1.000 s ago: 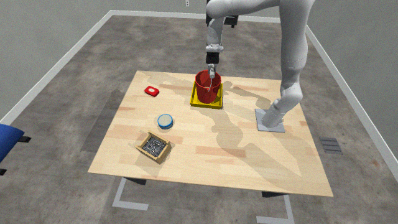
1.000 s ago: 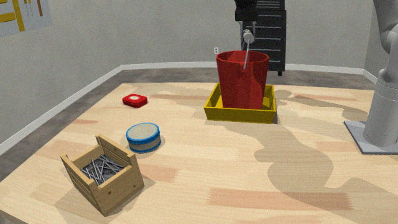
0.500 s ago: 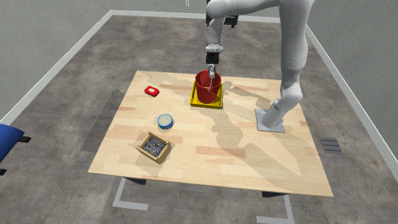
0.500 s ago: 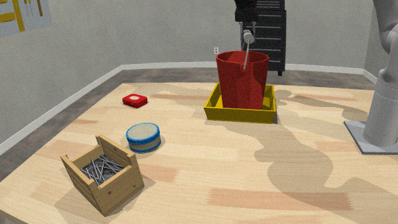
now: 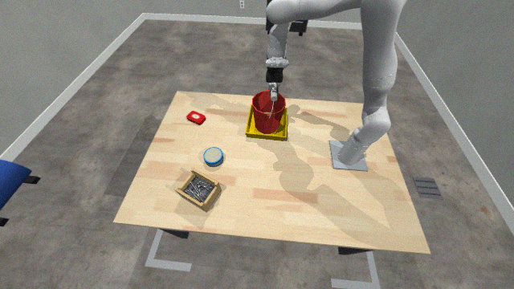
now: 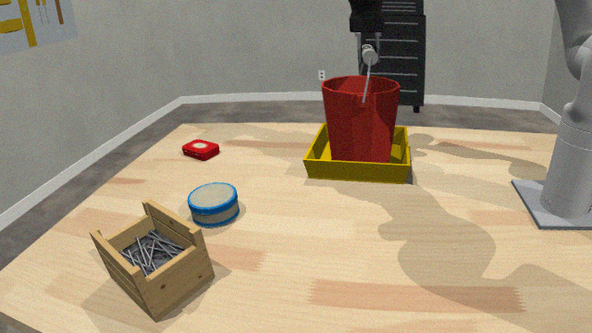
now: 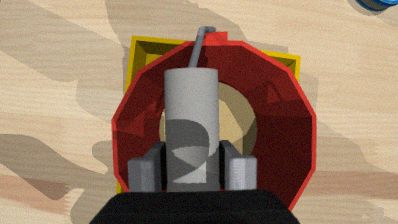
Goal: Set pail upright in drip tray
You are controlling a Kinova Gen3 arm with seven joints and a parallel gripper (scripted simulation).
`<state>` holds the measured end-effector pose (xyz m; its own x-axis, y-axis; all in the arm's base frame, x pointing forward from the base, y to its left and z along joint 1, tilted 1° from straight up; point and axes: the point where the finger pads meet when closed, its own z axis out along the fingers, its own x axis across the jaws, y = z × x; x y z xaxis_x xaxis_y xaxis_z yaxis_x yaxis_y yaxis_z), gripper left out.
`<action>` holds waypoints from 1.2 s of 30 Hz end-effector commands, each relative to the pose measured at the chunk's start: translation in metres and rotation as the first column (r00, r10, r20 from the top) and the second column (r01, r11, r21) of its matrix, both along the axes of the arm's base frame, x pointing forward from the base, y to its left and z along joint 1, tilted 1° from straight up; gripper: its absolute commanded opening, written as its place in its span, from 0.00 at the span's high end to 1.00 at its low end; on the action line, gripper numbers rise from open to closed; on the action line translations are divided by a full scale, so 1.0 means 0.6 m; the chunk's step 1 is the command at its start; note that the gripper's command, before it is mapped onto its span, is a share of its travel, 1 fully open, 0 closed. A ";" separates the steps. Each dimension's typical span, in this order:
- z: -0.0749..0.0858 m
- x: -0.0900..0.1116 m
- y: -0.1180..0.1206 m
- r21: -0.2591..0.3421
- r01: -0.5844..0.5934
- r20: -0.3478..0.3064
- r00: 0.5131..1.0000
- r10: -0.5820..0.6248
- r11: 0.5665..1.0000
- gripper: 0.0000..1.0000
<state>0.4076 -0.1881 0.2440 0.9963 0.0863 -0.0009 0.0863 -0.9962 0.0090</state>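
Note:
The red pail [image 5: 268,112] stands upright inside the yellow drip tray [image 5: 267,128] at the far middle of the table. It also shows in the exterior view [image 6: 361,119], its base down between the walls of the tray [image 6: 358,164]. My gripper [image 7: 192,157] is straight above the pail, shut on the grey grip [image 7: 191,125] of the pail's wire handle [image 6: 366,85]. In the wrist view I look down into the open pail [image 7: 215,117] with the tray's yellow corners [image 7: 142,50] around it. Whether the base touches the tray's floor is hidden.
A red flat tin [image 5: 196,117] lies at the far left. A blue-rimmed round tin [image 5: 213,156] and a wooden crate of nails [image 5: 198,189] sit at the near left. The arm's base [image 5: 348,156] stands at the right. A black cabinet [image 6: 398,51] stands behind the table.

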 end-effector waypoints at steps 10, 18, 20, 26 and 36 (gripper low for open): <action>0.001 0.001 0.000 -0.001 0.000 0.002 1.000 0.000 1.000 1.00; 0.001 0.001 0.000 -0.001 0.000 0.002 1.000 0.000 1.000 1.00; 0.001 0.001 0.000 -0.001 0.000 0.002 1.000 0.000 1.000 0.00; 0.001 0.001 0.000 -0.001 0.000 0.002 1.000 0.000 1.000 0.00; 0.001 0.001 0.000 -0.001 0.000 0.002 1.000 0.000 1.000 0.00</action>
